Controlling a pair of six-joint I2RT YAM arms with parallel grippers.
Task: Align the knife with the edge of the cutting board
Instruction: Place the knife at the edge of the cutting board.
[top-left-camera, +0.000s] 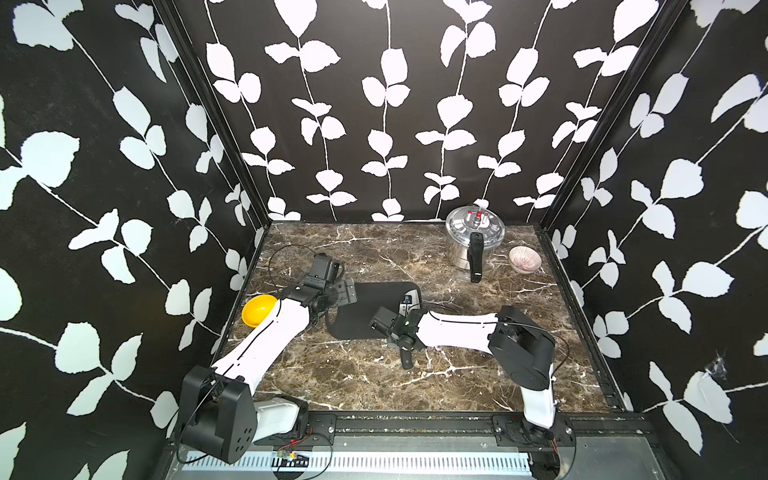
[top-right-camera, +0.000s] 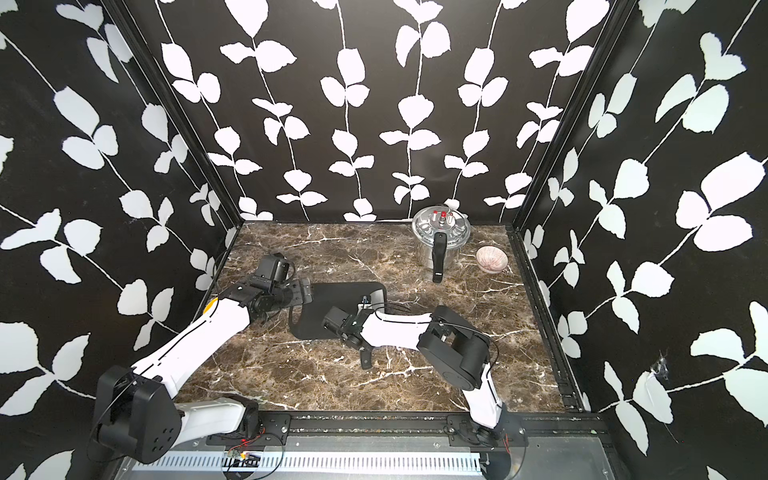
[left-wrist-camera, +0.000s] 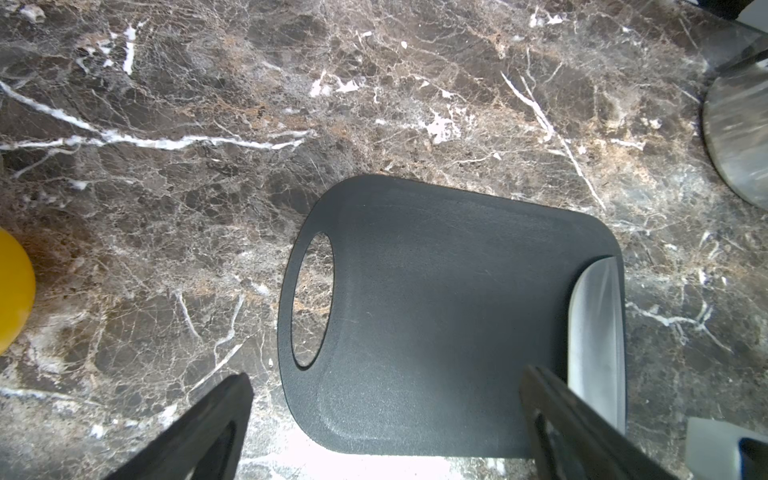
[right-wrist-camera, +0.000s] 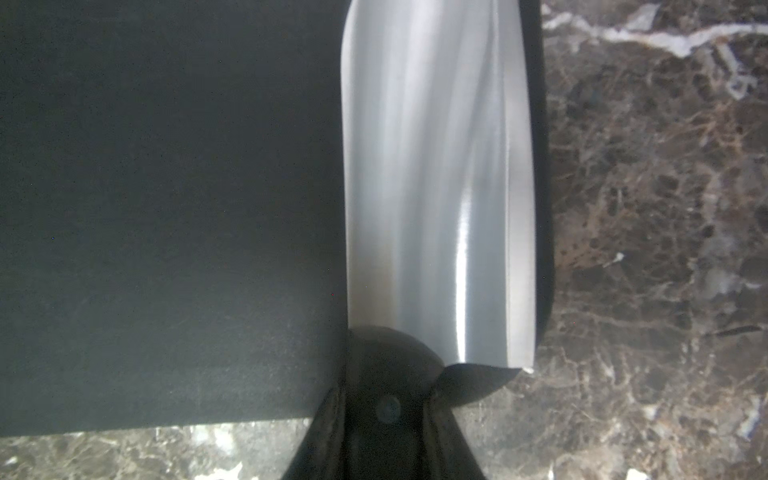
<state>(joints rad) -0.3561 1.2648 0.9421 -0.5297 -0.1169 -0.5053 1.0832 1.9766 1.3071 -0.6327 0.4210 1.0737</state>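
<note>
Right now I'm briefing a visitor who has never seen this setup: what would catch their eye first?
Probably the knife, its bright blade lying flat along one edge of the black cutting board mid-table, handle clamped in the right gripper. Next, the shiny steel pot at the back, beside a small pink bowl.

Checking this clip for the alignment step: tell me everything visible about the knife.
The knife is a cleaver: a broad, shiny silver blade and a black handle with a rivet. It lies flat on the cutting board, the blade along the board's end opposite the handle hole, nearly parallel to that edge and just inside it. The handle juts off the board over the marble table. The right gripper has its jaws shut on the handle just behind the blade.
</note>
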